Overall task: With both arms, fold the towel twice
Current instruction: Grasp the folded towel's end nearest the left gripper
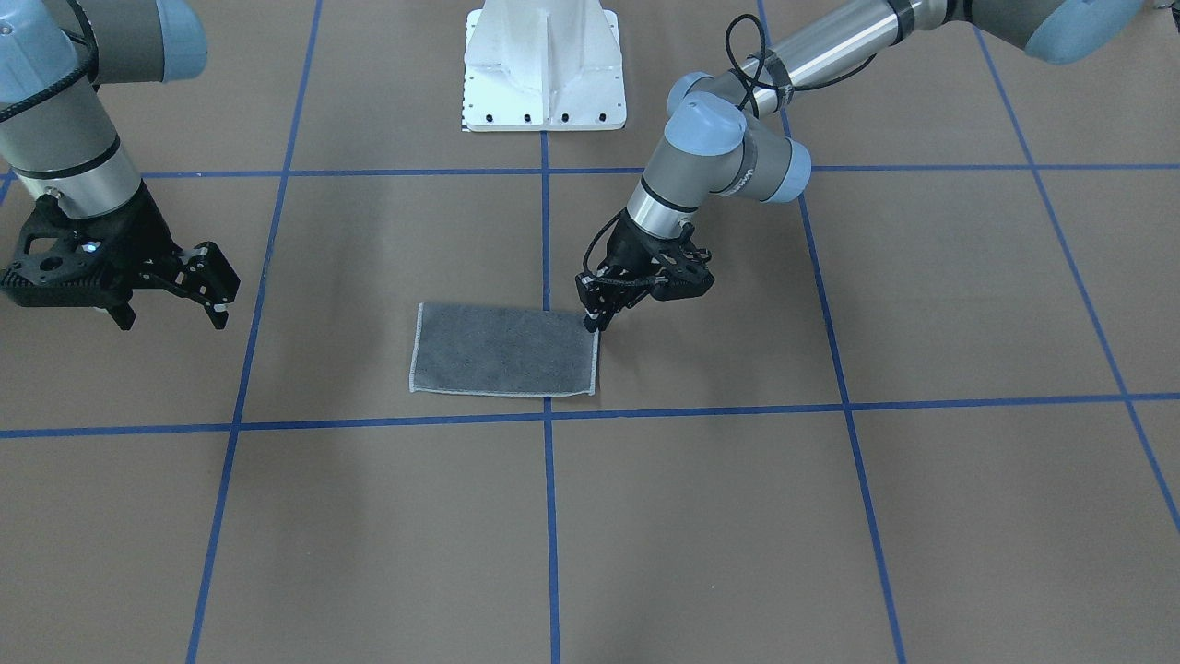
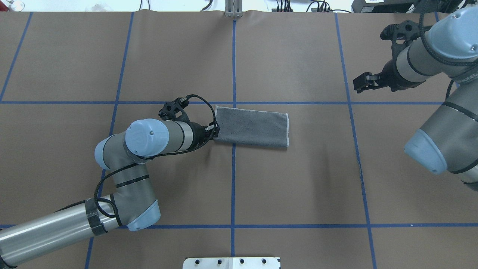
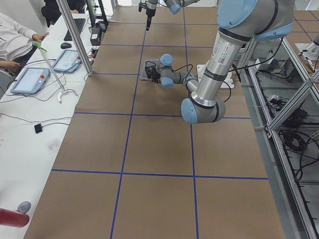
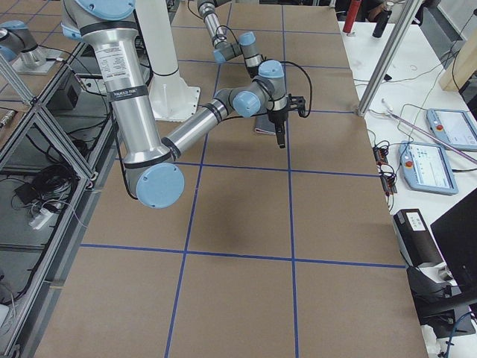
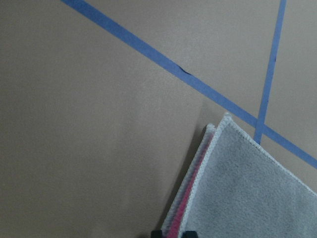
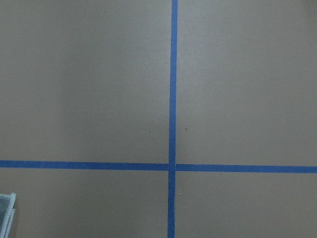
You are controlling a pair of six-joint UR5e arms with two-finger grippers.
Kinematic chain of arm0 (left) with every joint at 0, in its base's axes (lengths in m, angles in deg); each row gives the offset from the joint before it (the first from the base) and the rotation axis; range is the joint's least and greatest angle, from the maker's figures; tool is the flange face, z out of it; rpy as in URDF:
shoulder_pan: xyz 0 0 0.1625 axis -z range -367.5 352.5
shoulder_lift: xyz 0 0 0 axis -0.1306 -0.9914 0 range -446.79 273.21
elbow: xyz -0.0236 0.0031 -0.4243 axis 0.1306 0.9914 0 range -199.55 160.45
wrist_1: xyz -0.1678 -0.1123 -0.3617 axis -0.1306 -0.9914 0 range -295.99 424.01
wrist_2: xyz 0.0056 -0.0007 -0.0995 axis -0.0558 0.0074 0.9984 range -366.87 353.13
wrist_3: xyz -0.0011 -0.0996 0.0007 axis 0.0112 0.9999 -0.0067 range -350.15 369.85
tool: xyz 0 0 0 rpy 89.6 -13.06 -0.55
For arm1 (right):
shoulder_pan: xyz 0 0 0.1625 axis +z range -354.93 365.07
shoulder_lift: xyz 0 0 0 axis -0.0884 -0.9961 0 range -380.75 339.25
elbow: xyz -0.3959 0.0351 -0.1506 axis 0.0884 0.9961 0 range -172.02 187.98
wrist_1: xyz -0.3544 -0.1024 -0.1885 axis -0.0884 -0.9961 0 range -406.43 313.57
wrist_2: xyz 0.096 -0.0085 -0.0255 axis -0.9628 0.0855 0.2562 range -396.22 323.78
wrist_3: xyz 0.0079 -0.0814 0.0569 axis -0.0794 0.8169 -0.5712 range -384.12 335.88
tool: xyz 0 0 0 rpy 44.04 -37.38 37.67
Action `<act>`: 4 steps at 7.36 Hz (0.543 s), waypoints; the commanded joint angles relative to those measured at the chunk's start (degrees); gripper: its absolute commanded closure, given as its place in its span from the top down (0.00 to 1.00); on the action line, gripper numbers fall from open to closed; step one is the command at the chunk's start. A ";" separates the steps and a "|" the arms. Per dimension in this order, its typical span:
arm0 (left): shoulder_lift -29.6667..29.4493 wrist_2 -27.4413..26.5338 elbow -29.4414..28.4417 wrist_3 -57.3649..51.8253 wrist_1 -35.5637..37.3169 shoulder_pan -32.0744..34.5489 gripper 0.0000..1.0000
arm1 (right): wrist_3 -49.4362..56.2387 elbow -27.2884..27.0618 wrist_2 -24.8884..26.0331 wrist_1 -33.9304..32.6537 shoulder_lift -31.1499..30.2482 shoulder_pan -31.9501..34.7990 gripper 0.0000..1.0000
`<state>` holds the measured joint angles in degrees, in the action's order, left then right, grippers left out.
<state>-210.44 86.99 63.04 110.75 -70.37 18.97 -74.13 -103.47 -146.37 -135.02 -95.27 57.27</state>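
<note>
Printed lettering runs along the right arm [image 4: 124,73] tube, upper left of the exterior right view, and across the left arm [image 1: 749,175] wrist, upper centre; neither is legible.

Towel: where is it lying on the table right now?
In the overhead view the towel lies folded, grey side up, across the centre blue tape line, with the left gripper at its near-left corner.

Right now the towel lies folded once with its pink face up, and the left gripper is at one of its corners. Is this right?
Not quite: the overhead view shows the towel folded once with its dark grey face up, not pink. The left gripper is indeed at one of its corners.
</note>
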 commanded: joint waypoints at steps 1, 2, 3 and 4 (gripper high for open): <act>0.07 0.09 0.11 -0.09 0.00 0.07 0.00 | 0.00 0.00 0.02 0.00 -0.02 0.01 1.00; 0.33 0.17 0.63 -0.09 0.00 0.51 0.00 | 0.00 0.00 0.02 0.00 -0.02 0.01 1.00; 4.34 0.35 4.64 -0.18 0.09 0.86 0.00 | 0.09 0.09 -0.24 0.00 -0.02 0.01 1.00; 9.08 0.44 9.29 -2.00 0.26 1.38 0.00 | 0.61 0.35 -0.77 0.00 -0.02 0.53 1.00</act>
<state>-206.31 87.29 67.42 110.17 -70.27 19.78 -73.95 -103.34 -146.64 -135.02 -95.28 57.43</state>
